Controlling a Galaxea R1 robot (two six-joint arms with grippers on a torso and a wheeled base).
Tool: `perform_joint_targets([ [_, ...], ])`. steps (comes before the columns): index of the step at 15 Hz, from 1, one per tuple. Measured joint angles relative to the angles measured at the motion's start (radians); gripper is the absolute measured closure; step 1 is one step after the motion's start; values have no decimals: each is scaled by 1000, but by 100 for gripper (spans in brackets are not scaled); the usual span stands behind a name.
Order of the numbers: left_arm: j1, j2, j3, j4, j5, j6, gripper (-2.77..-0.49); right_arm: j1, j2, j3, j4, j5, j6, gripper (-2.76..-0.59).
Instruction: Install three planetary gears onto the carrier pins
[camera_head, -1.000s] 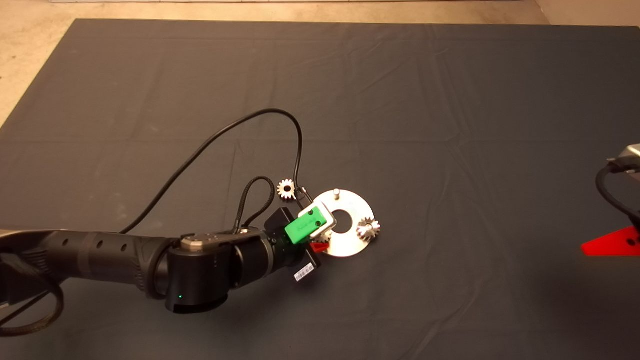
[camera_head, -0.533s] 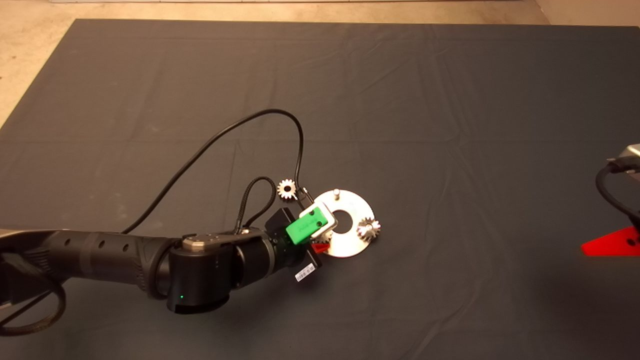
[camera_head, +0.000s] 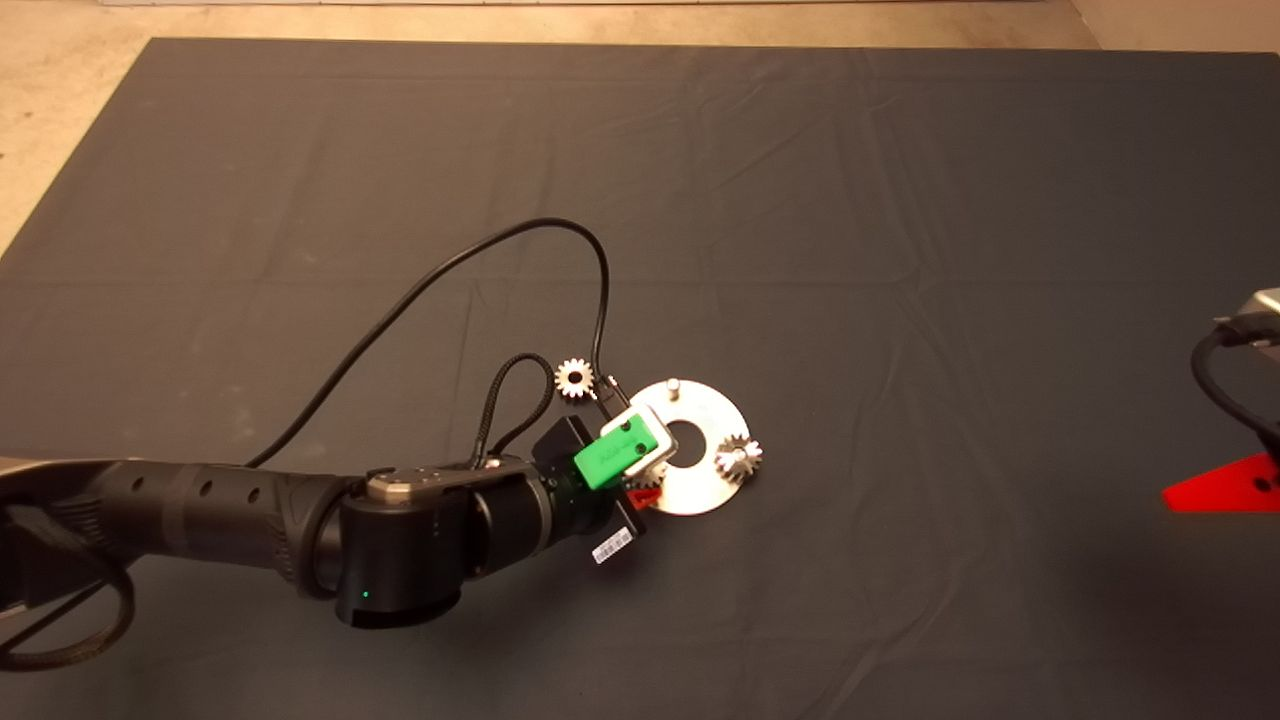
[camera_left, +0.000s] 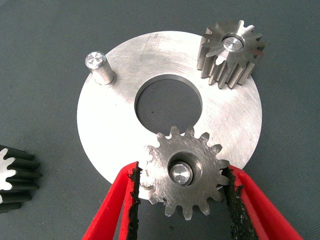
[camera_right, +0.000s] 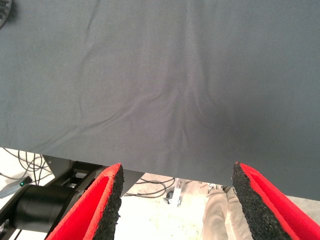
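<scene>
Left wrist view shows the left pincer (camera_left: 181, 200) with its red fingers (camera_left: 117, 205) set on either side of a small silvery spur gear (camera_left: 184, 175) that sits over a short silvery carrier pin (camera_left: 180, 173) on the flat round silvery-white plate (camera_left: 120, 120); the pads appear to touch the teeth, but the fingers are opening, so the gear is being released. A second gear (camera_left: 231, 52) is already seated on its pin, and one bare pin (camera_left: 98, 67) is left. The second installation is judged nearly done; next, the fingers must finish opening and be lifted clear without dragging the gear. The third gear (camera_head: 574, 378) lies on the dark mat (camera_head: 900, 250) of the counter, just beside the plate, close to the black cable (camera_head: 480, 260). The right pincer (camera_right: 172, 205), spread and empty, is parked at the counter's edge.
</scene>
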Motion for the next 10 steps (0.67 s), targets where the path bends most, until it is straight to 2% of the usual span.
perform_joint_targets([
  [4, 0, 8, 5, 1, -16, 0, -128, 0, 2, 0, 0, 0, -1, -160],
  [6, 0, 8, 8, 0, -17, 0, -131, 0, 2, 0, 0, 0, -4, -160],
  [10, 0, -2, 21, 1, -14, 0, -152, 0, 1, 0, 0, 0, -4, -160],
])
